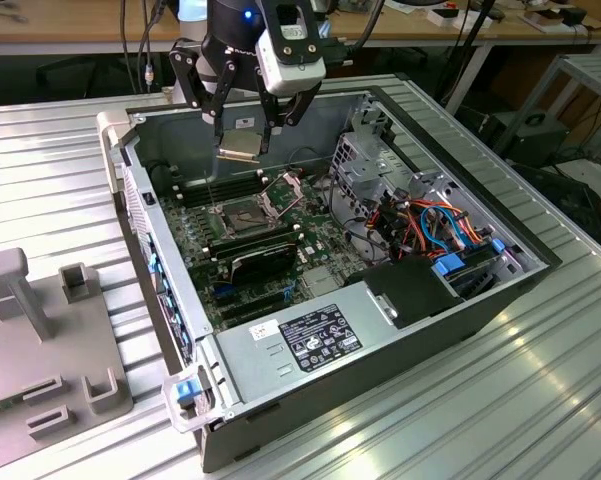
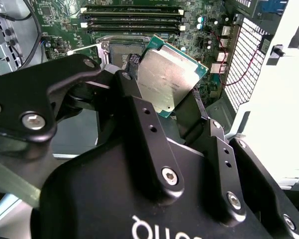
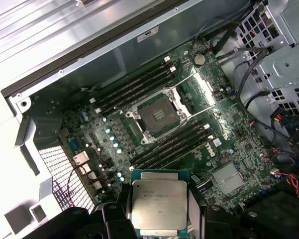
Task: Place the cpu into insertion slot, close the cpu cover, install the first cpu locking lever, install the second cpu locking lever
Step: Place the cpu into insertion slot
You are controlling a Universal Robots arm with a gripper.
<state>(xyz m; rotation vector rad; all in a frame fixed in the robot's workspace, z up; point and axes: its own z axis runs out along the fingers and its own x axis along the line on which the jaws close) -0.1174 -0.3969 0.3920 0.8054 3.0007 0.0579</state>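
Note:
My gripper (image 1: 242,140) hangs above the open computer case (image 1: 170,300), shut on the cpu (image 1: 242,145), a small flat square chip held by two opposite edges. In both wrist views the cpu (image 3: 159,205) (image 2: 171,74) shows its silver-grey face between the black fingers (image 3: 123,201). The insertion slot (image 3: 156,113) (image 1: 242,213), a dark square socket with a silvery rim, lies bare on the green motherboard, below and apart from the chip. The cpu cover (image 1: 285,188) stands tilted open beside the slot. Two thin locking levers (image 3: 206,108) stick out, unlatched.
Long black memory slots (image 3: 134,84) flank the socket on two sides. A black expansion card (image 1: 262,262) sits near it, then the power supply (image 1: 315,338). Cables (image 1: 435,222) and a metal drive cage (image 1: 372,160) fill the exterior view's right. A grey fixture (image 1: 40,340) stands outside the case.

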